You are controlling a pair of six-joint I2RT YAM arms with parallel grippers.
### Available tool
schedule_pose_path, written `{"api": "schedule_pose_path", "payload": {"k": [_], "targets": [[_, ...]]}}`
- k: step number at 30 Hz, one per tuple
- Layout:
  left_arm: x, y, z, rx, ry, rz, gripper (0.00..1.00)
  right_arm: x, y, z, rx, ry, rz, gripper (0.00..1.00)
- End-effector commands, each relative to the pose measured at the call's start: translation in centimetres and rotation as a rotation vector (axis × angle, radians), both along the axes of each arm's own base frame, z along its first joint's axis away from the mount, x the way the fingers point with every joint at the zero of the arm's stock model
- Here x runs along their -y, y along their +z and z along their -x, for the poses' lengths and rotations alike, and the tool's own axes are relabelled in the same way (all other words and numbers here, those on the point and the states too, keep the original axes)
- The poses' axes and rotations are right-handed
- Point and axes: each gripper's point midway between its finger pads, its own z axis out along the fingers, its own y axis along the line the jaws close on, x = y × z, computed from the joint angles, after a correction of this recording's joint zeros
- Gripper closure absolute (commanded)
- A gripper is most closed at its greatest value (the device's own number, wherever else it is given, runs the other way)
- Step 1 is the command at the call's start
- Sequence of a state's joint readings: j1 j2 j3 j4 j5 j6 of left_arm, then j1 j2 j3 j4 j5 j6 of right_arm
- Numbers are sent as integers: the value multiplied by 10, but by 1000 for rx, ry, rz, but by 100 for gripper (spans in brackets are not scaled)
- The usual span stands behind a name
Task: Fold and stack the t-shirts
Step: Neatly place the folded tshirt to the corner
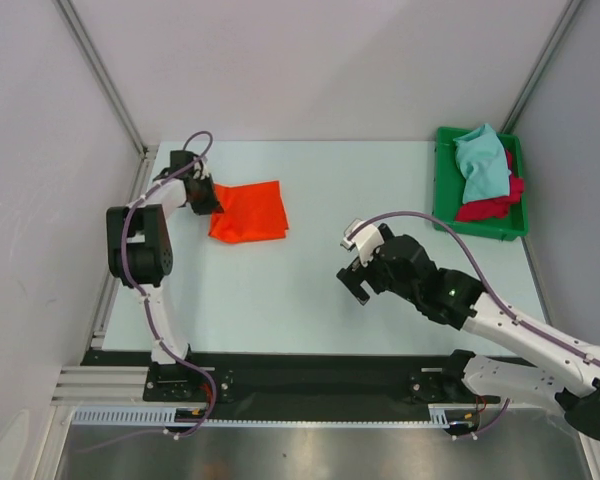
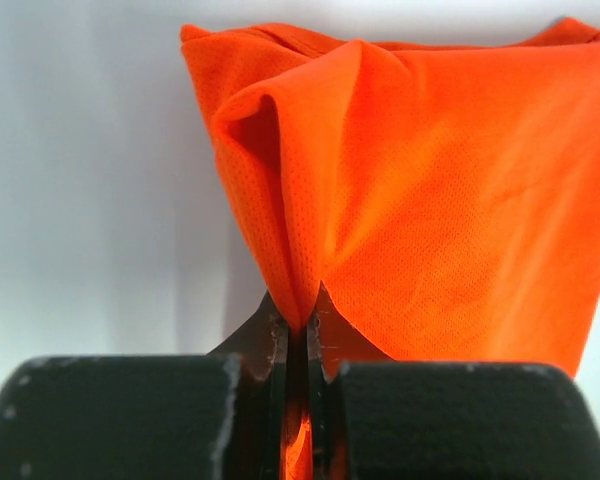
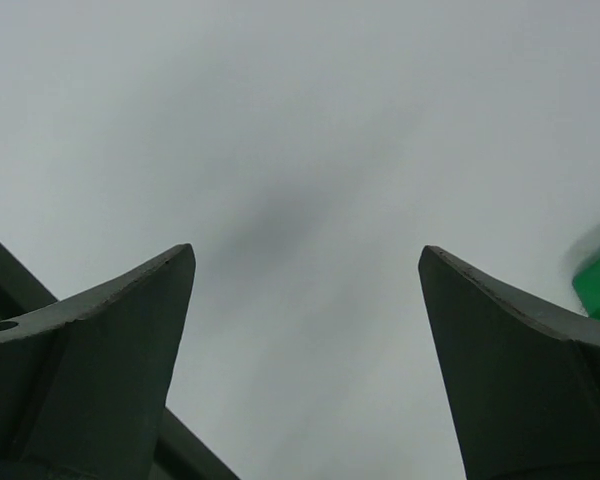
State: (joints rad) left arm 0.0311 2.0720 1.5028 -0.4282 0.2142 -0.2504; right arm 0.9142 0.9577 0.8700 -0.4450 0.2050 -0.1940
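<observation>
Your left gripper (image 2: 298, 318) is clamped on the orange t-shirt (image 1: 250, 212) at its 9 o'clock edge. The shirt lies at the 10 o'clock part of the table (image 1: 310, 300). The cloth looks soft and light, so hold it by the folded edges. Your right gripper (image 3: 306, 265) stands apart and empty.

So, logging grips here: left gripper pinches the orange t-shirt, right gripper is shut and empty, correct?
Only partly. The left gripper pinches the orange t-shirt, but the right gripper is open and empty, not shut; the right wrist view shows it.
</observation>
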Motion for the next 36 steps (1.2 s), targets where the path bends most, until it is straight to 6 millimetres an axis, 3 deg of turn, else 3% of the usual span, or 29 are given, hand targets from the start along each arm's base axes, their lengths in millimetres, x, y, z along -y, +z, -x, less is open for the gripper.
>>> {"api": "schedule_pose_path", "payload": {"k": [1,3,4,7,10,13,15,20,23,24,25,28,36], "targets": [[2,18,-22,122,-181,106,94,0,-11,7,-58,19,25,0],[24,13,-19,109,-241,253,81,1,-3,-1,-24,25,57,0],[28,13,-23,130,-249,281,68,-1,-4,-7,-17,23,67,0],[37,4,-19,130,-238,360,48,-7,-3,-22,-23,29,33,0],[35,-4,-16,100,-228,406,38,-16,2,-28,-31,35,-5,0],[26,-9,-14,67,-224,373,37,-20,2,-29,-33,46,-11,0],[17,-9,-16,59,-230,316,37,-18,2,-28,-32,37,-17,0],[-8,-24,4,-30,-206,178,44,-14,1,-26,-37,8,-32,0],[-19,-22,0,-14,-155,175,62,-16,-2,-24,-46,8,-40,0],[-23,-20,-5,1,-140,155,74,-17,-2,-24,-46,9,-40,0],[-29,-18,-9,12,-125,132,80,-18,-4,-24,-49,10,-37,0],[-54,-8,-23,36,-73,0,100,-22,-10,-21,-64,17,-20,0],[-156,36,-66,42,90,-516,100,-17,-18,-18,-112,0,25,0]]}}
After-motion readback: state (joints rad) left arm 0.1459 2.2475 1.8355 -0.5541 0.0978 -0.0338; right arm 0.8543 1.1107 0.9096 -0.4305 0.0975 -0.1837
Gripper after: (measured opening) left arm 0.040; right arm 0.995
